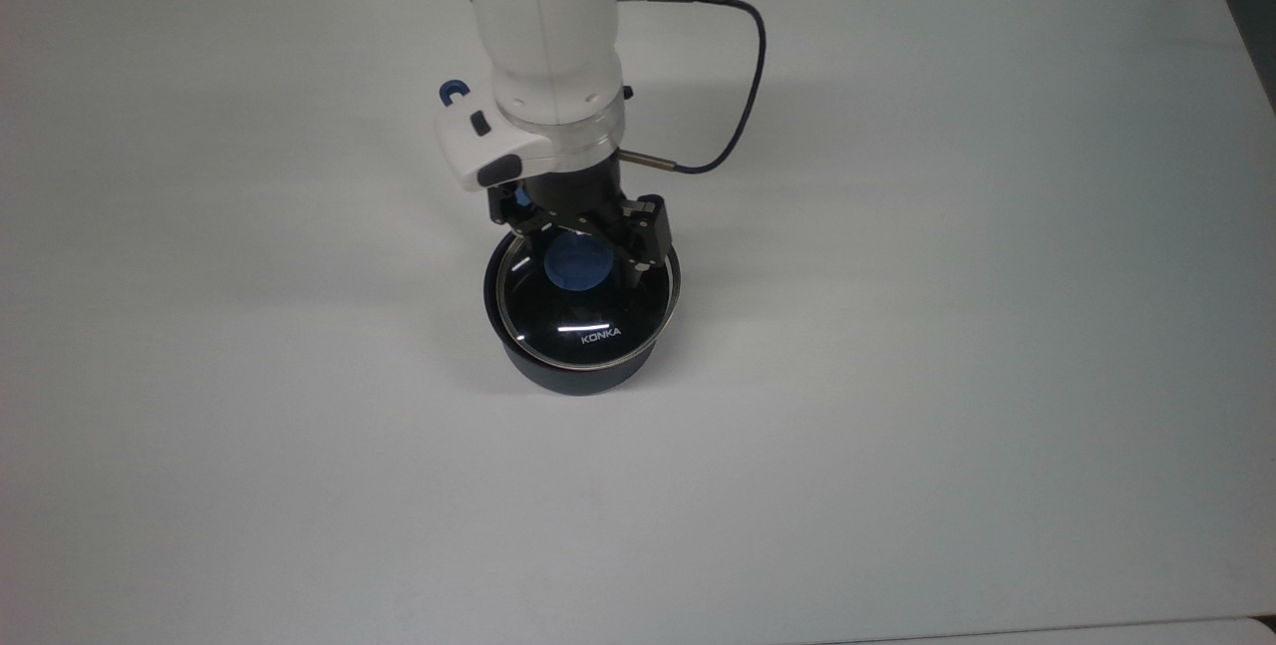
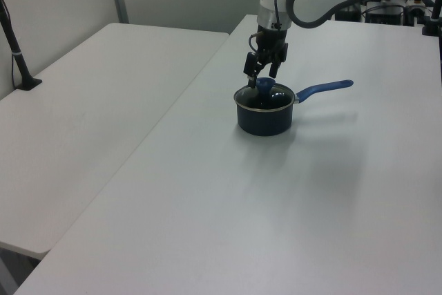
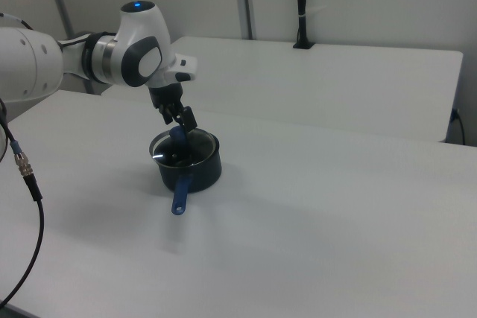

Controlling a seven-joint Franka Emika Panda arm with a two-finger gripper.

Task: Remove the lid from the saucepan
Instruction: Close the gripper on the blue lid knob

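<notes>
Lid [image 1: 588, 301] (clear glass, round blue knob [image 1: 576, 263]) sits on saucepan [image 1: 573, 376]; jaws apparently apart, straddling knob.

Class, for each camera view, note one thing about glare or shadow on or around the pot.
Top view: a thin white streak of glare lies on the lid just above its lettering. Left view: the pot casts a soft, faint shadow on the table. Right view: a small bright glint sits on the pot's rim.
</notes>
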